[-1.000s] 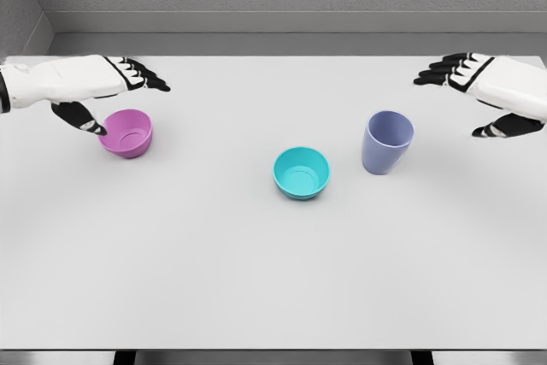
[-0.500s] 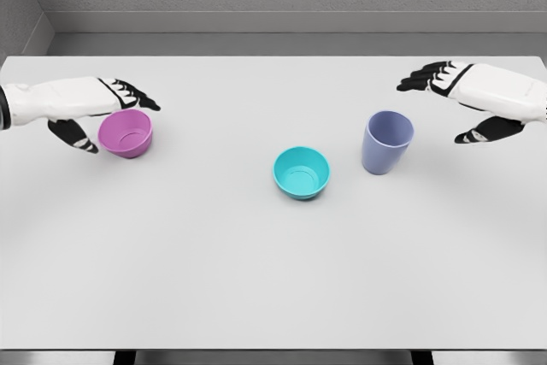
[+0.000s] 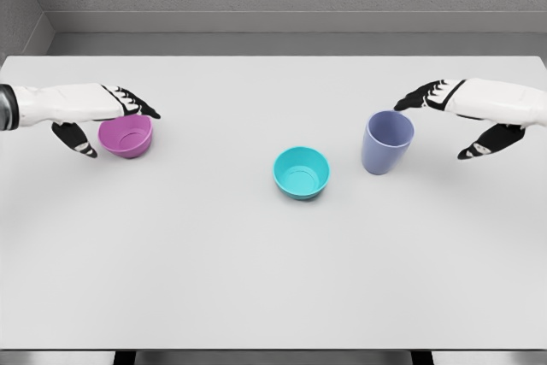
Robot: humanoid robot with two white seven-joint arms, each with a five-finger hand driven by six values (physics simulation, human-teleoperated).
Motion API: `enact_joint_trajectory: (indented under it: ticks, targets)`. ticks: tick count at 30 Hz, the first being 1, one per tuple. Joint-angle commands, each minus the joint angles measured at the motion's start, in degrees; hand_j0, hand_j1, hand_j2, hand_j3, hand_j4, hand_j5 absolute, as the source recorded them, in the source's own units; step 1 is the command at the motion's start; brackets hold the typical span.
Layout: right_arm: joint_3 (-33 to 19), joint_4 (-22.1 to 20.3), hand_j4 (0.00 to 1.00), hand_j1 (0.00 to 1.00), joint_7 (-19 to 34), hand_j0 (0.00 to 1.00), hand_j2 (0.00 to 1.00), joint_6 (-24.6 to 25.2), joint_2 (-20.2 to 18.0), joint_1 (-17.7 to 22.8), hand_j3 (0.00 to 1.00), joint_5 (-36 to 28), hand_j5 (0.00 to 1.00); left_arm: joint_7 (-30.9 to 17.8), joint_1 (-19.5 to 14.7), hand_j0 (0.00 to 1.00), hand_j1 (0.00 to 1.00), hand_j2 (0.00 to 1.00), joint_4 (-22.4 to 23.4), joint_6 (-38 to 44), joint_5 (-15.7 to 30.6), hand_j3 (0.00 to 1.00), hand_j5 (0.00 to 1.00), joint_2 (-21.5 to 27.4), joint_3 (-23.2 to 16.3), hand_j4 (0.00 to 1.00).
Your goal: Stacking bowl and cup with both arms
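A purple bowl [image 3: 127, 136] sits at the table's left. My left hand [image 3: 109, 121] straddles it, fingers over the far rim and thumb hanging at its left side, still spread and not closed on it. A teal bowl [image 3: 301, 173] stands upright near the middle. To its right stands a lavender cup [image 3: 386, 142], upright. My right hand [image 3: 446, 121] hovers just right of the cup, fingers stretched toward its far rim, thumb low on the right, with a gap to the cup wall.
The white table [image 3: 256, 271] spreads wide in front of the objects. A grey wall runs behind its far edge.
The left hand dropped lower around the purple bowl. The right hand moved left and down, closing in on the lavender cup. Bowls and cup stayed put.
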Motion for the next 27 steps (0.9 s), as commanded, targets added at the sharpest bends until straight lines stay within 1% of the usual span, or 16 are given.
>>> enact_joint_trajectory:
  ticks: [1,3,7,10,12,15,21,24,27]
  targets:
    - [0.7,1.2,1.0,1.0,0.3,1.0,1.0,0.1,0.3,-0.1,1.0,-1.0,1.0,0.0,0.0,1.0,1.0,1.0,0.1,0.1,0.3,1.0,1.0,0.0,0.0,1.0]
    - [2.4,2.4,1.0,1.0,0.3,1.0,1.0,0.1,1.1,-1.8,1.0,-1.0,1.0,0.0,-0.1,1.0,1.0,1.0,0.1,0.1,0.3,1.0,1.0,0.0,0.0,1.0]
    - [3.3,2.8,1.0,1.0,0.3,1.0,1.0,1.5,2.6,-3.1,1.0,-1.1,1.0,0.0,-0.2,1.0,1.0,1.0,0.6,0.1,0.1,1.0,1.0,-0.2,-0.1,1.0]
    - [5.3,3.1,1.0,1.0,0.3,1.0,1.0,3.5,3.5,-4.4,1.0,-2.7,1.0,0.0,-0.2,1.0,1.0,1.0,1.3,0.1,0.1,1.0,1.0,-1.0,-0.1,1.0]
    - [5.5,3.9,1.0,1.0,0.3,1.0,1.0,3.7,4.3,-5.0,1.0,-2.8,1.0,0.0,-0.3,1.0,1.0,1.0,2.1,0.1,-0.3,1.0,1.0,-1.6,-0.1,1.0]
    - [7.4,4.6,1.0,1.0,0.3,1.0,1.0,4.8,4.7,-6.2,1.0,-3.4,1.0,0.0,-0.3,1.0,1.0,1.0,2.8,0.1,-0.7,1.0,1.0,-2.2,-0.1,1.0]
    - [9.2,6.1,1.0,1.0,0.3,1.0,1.0,5.8,6.2,-7.6,1.0,-3.5,1.0,0.0,-0.3,1.0,1.0,1.0,3.7,0.1,-1.2,1.0,1.0,-3.5,-0.1,1.0]
    - [10.0,6.1,1.0,1.0,0.3,1.0,1.0,7.2,6.8,-7.9,1.0,-3.5,1.0,0.0,-0.3,1.0,1.0,1.0,4.0,0.1,-1.2,1.0,1.0,-3.6,-0.1,1.0]
    - [10.5,6.1,1.0,1.0,0.3,1.0,1.0,7.7,7.4,-7.9,1.0,-3.5,1.0,0.0,-0.4,1.0,1.0,1.0,5.4,0.1,-1.9,1.0,1.0,-4.2,-0.1,1.0]
